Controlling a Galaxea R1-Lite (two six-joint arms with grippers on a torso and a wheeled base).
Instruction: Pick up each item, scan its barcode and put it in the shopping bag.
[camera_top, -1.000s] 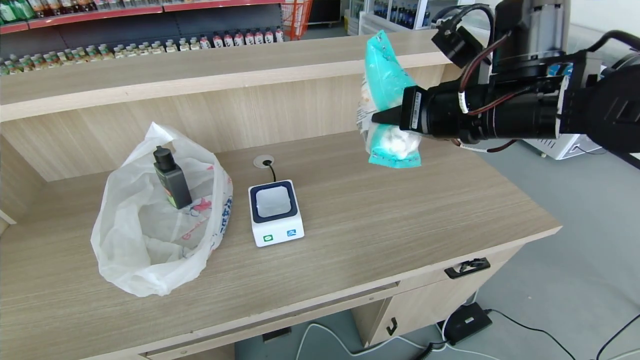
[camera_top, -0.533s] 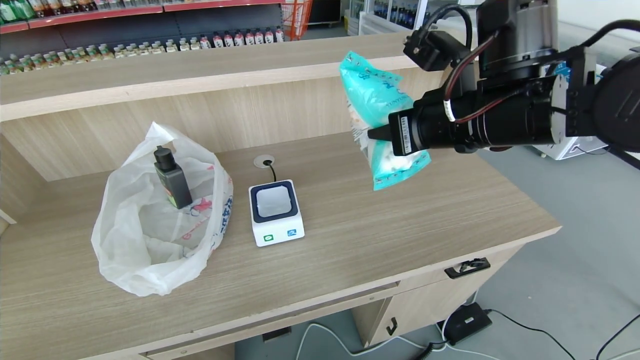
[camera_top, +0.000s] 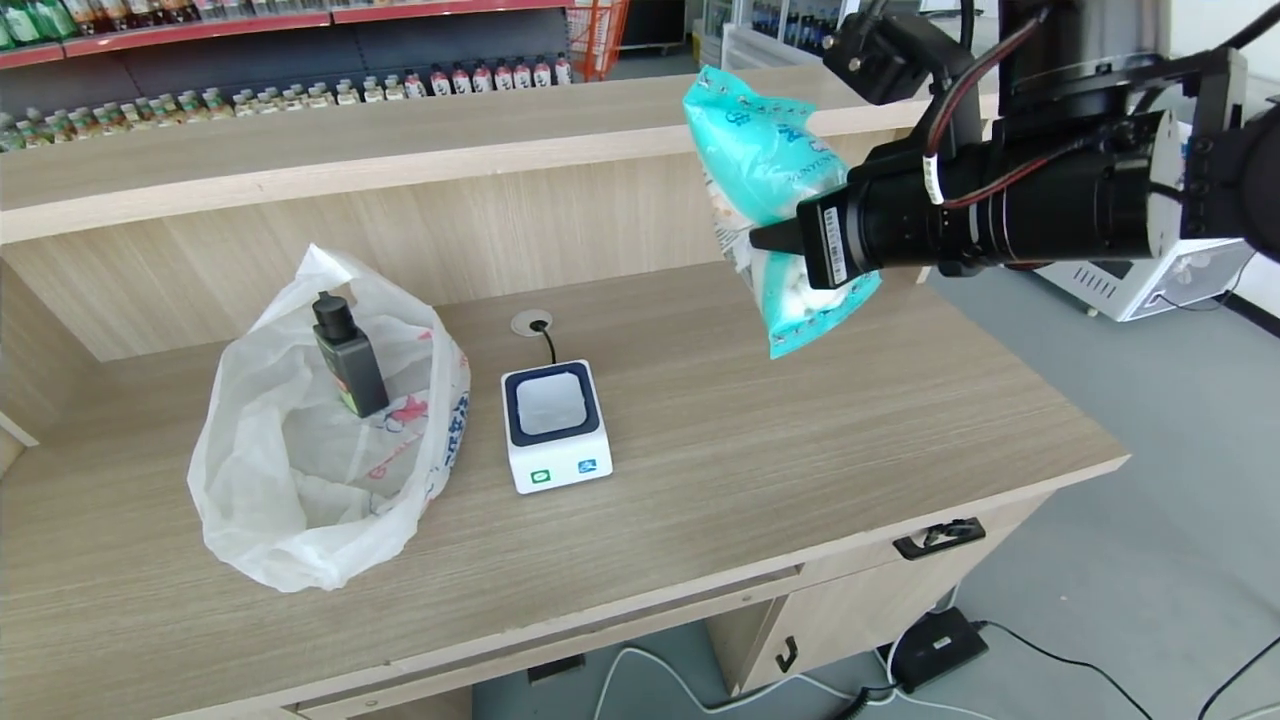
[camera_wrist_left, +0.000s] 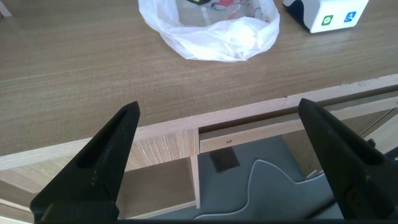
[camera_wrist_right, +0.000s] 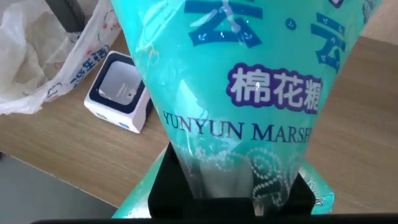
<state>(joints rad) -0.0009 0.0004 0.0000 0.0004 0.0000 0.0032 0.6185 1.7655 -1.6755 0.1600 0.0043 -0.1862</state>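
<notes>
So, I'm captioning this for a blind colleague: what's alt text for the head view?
The right tool holds a teal packet in the air over a wooden counter. To the robot's left sit a white barcode scanner and an open shopping bag with a dark bottle inside.

Bright, even indoor light, soft shadow beside the shopping bag (camera_top: 300, 490), pale sheen on the scanner (camera_top: 555, 420)

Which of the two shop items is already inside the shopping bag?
The dark bottle: it sits inside the white shopping bag. The teal packet hangs in the right gripper, above the counter.
</notes>
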